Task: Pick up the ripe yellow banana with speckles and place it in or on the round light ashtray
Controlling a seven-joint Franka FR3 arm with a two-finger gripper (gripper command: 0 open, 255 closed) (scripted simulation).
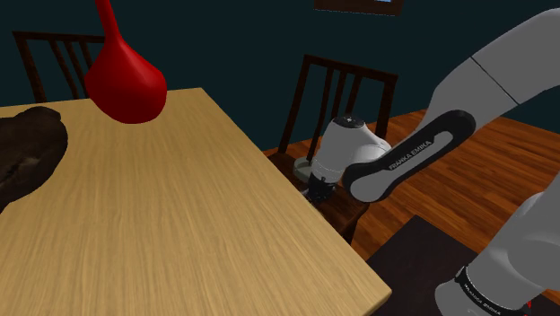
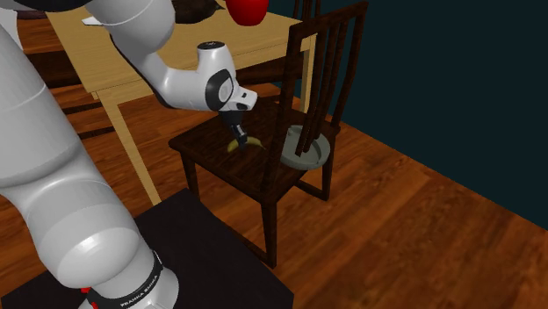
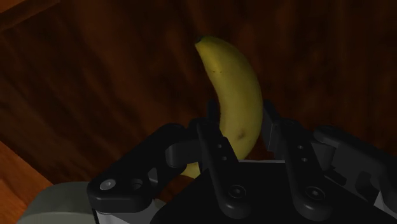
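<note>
White arm reaching down, fingers clasping banana

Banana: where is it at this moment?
In the second exterior view the banana is at the middle of the dark chair seat, directly under the claw, with the round light ashtray on the same seat toward that view's right.

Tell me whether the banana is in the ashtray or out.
Out. The banana is clasped in the gripper over the chair seat, apart from the ashtray beside it.
</note>
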